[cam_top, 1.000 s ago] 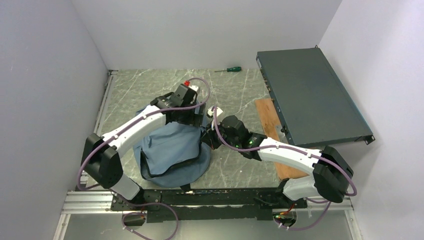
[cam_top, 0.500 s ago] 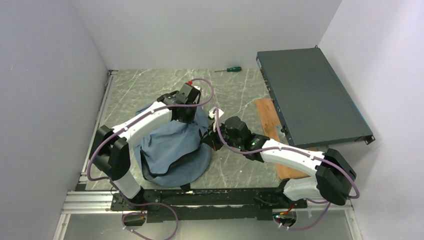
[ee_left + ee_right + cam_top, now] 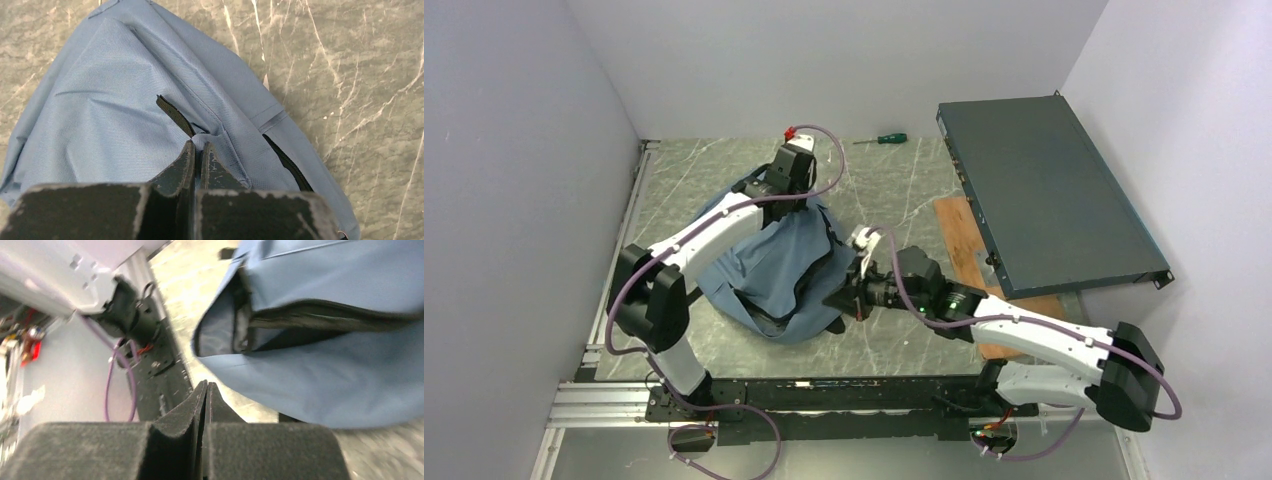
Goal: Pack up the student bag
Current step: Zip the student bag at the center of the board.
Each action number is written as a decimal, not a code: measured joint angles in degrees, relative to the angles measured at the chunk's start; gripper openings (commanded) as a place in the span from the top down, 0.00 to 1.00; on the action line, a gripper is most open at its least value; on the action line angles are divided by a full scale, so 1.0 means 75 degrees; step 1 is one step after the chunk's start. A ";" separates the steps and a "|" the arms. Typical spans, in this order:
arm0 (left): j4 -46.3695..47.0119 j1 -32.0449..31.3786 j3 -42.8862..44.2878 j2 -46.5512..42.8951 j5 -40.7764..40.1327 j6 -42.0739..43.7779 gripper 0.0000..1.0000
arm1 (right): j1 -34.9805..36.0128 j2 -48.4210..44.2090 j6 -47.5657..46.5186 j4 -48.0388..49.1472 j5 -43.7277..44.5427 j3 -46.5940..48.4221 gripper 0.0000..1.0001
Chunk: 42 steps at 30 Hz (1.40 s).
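left gripper [image 3: 197, 148] is pinching the student bag [image 3: 115, 110] by its top fabric, probably propping it open, while right gripper [image 3: 206, 386] is hovering closed alongside.

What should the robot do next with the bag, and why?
Probably the right claw should open and take the edge of the bag's dark opening. The left claw pinches the fabric near the top, while the right one is shut, seemingly empty, right beside that opening, which barely gapes.
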 measured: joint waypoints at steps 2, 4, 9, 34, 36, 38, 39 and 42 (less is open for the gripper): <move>0.0035 0.0067 0.0035 -0.0012 0.0029 0.0076 1.00 | -0.0175 -0.0277 0.0195 -0.0376 0.0612 0.0023 1.00; 0.0189 0.0073 -0.0093 -0.0108 0.0146 0.0178 1.00 | -0.0656 -0.0367 0.0420 -0.1288 0.1495 0.0405 1.00; 0.0632 0.0073 -0.1116 -0.0918 0.0562 0.0475 1.00 | -0.1387 0.0326 0.0216 -0.2311 0.2474 0.1810 0.82; 0.0656 0.0079 -0.2011 -0.2043 0.1352 0.0935 1.00 | -0.0329 0.2474 -0.3552 -0.3171 0.2841 0.2725 0.46; 0.0656 0.0082 -0.2011 -0.2043 0.1361 0.0930 1.00 | -0.0329 0.2780 -0.3564 -0.3232 0.3179 0.2882 0.53; 0.0659 0.0093 -0.2011 -0.2043 0.1402 0.0930 1.00 | -0.0312 0.3051 -0.3590 -0.3273 0.3485 0.3019 0.58; 0.0659 0.0096 -0.2011 -0.2043 0.1408 0.0930 1.00 | -0.0291 0.3162 -0.3599 -0.3279 0.3628 0.3063 0.59; 0.0659 0.0096 -0.2011 -0.2043 0.1411 0.0930 1.00 | -0.0245 0.3314 -0.3614 -0.3325 0.3815 0.3156 0.60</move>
